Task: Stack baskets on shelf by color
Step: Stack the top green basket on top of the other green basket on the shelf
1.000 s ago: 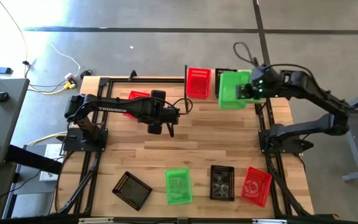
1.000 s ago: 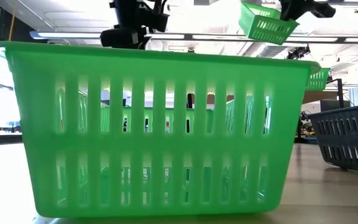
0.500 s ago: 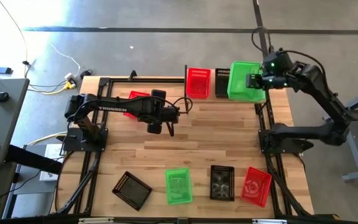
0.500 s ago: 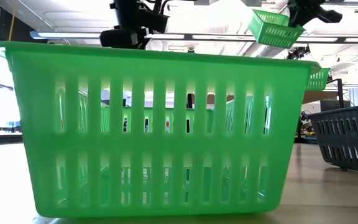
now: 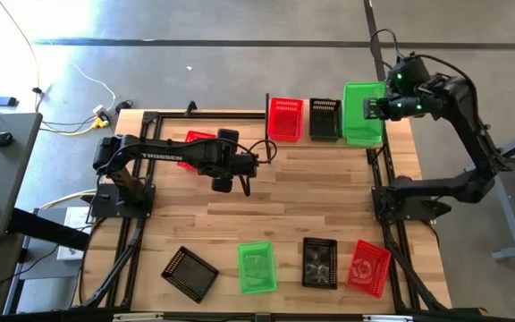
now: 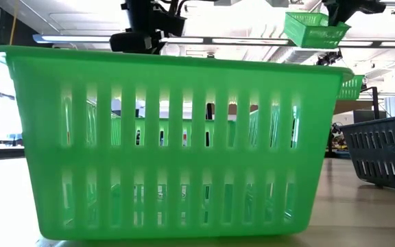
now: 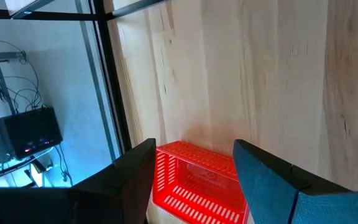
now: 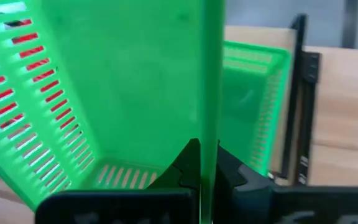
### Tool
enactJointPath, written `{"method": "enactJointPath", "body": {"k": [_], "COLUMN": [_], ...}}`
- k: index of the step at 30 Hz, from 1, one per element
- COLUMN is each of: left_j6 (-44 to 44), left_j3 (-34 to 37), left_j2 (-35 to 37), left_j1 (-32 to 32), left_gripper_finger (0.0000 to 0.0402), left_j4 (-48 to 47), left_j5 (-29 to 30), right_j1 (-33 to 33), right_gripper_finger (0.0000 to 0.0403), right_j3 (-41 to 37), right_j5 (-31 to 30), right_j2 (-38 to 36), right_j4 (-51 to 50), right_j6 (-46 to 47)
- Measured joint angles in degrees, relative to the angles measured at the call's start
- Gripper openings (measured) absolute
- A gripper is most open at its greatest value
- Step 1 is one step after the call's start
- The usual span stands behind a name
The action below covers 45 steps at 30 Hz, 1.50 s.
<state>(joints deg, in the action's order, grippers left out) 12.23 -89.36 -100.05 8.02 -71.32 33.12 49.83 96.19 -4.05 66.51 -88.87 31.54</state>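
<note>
1. Right gripper [image 5: 375, 109]: fingers clamped on the rim wall of a green basket [image 5: 363, 113], carried in the air over the shelf [image 5: 280, 141] end at 1 o'clock of the table [image 5: 266, 197]. In the right wrist view a second green basket [image 8: 250, 99] shows beneath it, apparently already placed.

2. Left gripper [image 5: 240, 186]: fingers apart, holding nothing, hovering near table centre. A red basket [image 5: 199, 138] lies beyond it toward 11 o'clock.

3. Shelf, 12 to 1 o'clock: red basket stack [image 5: 285, 118], black basket stack [image 5: 325, 119], then the green spot.

4. Outstanding, along the 6 o'clock edge: black basket, tilted [image 5: 190, 272]; green basket [image 5: 257, 266]; black basket [image 5: 319, 262]; red basket [image 5: 367, 266].

Judgement: roughly half done; five baskets left besides the carried one.
</note>
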Motion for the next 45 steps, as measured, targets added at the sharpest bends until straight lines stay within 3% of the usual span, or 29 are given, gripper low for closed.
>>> {"method": "enactJointPath", "body": {"k": [13, 18, 28, 37, 45], "left_j6": [-1.51, -1.76, -2.76, -1.72, -1.1], "left_j3": [0.0, 0.0, 0.0, 0.0, 0.0], "left_j2": [0.0, 0.0, 0.0, 0.01, 0.02], "left_j1": [0.25, 0.25, 0.25, 0.24, 0.25], "left_gripper_finger": [0.0207, 0.0207, 0.0207, 0.0207, 0.0207], "left_j4": [-0.01, -0.01, -0.01, -0.01, 0.08], "left_j5": [-0.19, -3.37, -4.11, -4.13, -4.11], "right_j1": [8.64, 10.71, 11.29, 13.45, 14.44], "right_gripper_finger": [0.0, 0.0, 0.0, 0.0, 0.0], "right_j3": [1.55, 1.52, 0.99, -10.12, -11.02], "right_j5": [5.04, 4.53, 3.47, 4.2, 3.99], "right_j2": [6.98, 8.41, 5.41, -0.09, 0.63], "right_j4": [-1.15, -1.13, -0.99, -1.19, 0.62], "right_j6": [-2.02, -2.32, -6.59, -8.08, -7.23]}}
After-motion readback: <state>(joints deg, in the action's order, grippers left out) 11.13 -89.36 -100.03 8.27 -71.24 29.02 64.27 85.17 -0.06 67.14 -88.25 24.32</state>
